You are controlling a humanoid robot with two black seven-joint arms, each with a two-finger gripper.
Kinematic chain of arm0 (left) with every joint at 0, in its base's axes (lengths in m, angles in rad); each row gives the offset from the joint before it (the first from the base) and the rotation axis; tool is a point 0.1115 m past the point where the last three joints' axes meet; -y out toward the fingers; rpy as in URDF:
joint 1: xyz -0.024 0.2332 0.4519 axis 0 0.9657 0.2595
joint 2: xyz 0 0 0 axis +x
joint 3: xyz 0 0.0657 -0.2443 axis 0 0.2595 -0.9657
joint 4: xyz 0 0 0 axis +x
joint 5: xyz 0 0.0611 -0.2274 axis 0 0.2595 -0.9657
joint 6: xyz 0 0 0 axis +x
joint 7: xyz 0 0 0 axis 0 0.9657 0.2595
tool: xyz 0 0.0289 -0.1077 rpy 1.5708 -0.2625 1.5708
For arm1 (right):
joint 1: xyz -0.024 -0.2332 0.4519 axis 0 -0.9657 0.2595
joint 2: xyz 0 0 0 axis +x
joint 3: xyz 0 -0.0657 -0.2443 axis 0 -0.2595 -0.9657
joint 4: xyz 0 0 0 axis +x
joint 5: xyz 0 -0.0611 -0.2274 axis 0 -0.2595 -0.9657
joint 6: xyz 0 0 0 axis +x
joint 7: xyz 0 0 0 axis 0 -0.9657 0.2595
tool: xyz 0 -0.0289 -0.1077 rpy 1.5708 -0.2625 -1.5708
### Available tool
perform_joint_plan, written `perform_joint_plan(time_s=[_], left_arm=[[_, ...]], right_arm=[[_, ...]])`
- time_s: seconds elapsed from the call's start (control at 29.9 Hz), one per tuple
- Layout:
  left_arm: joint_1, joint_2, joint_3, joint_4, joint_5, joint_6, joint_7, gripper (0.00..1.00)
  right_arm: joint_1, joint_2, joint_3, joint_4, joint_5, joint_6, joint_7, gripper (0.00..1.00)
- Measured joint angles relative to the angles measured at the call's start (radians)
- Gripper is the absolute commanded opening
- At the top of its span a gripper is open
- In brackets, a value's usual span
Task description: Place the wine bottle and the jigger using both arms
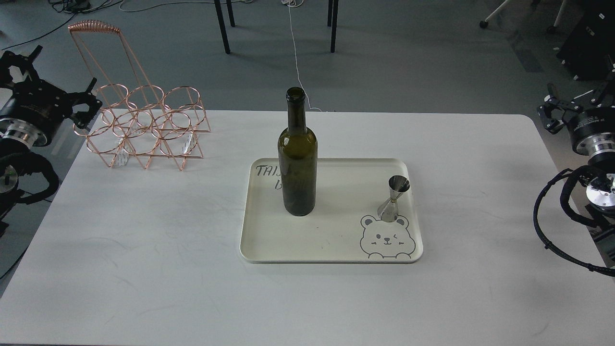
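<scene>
A tall dark olive-green wine bottle [297, 158] stands upright on the left half of a cream tray [331, 240], without a cap. On the tray's right side, just above a printed bear face, stands the small silver jigger [395, 198]. My left gripper [90, 106] hovers off the table's left edge beside the wire rack, open and empty, far from the bottle. At the far right, beyond the table's edge, my right gripper [547, 111] is also open and empty, well away from the jigger.
A copper wire bottle rack [144, 127] with ring holders and a tall handle stands at the table's back left. The white table [144, 250] spreads around the tray. Black chair legs [223, 29] and a white cable [297, 53] are on the floor behind.
</scene>
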Motion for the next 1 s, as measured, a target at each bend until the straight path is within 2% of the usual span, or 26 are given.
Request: perform_joint_plan(time_s=[0.3,0.43,0.6,0.74,0.84,1.0], left_arm=[[-0.006,-0.002,0.003,-0.001,0.016,0.009,0.002,0.98],[-0.009,0.003,-0.003,-0.001,0.016,0.005,0.001,0.98],[-0.012,0.004,-0.006,-0.001,0.016,-0.022,-0.001,0.98],[-0.014,0.004,-0.006,-0.001,0.017,-0.030,-0.001,0.98],[-0.014,0.003,-0.006,0.000,0.018,-0.031,-0.001,0.98],[-0.015,0.003,0.001,0.000,0.018,-0.031,-0.001,0.98]], right_arm=[[0.008,-0.009,-0.009,0.026,-0.001,0.000,-0.002,0.99],[0.002,-0.050,-0.017,0.105,-0.019,-0.003,-0.001,0.99],[-0.014,-0.178,-0.080,0.292,-0.063,-0.033,0.003,0.98],[-0.024,-0.299,-0.133,0.460,-0.101,-0.104,0.011,0.98],[-0.048,-0.383,-0.172,0.579,-0.218,-0.158,0.023,0.98],[-0.157,-0.491,-0.194,0.787,-0.483,-0.305,0.057,0.98]])
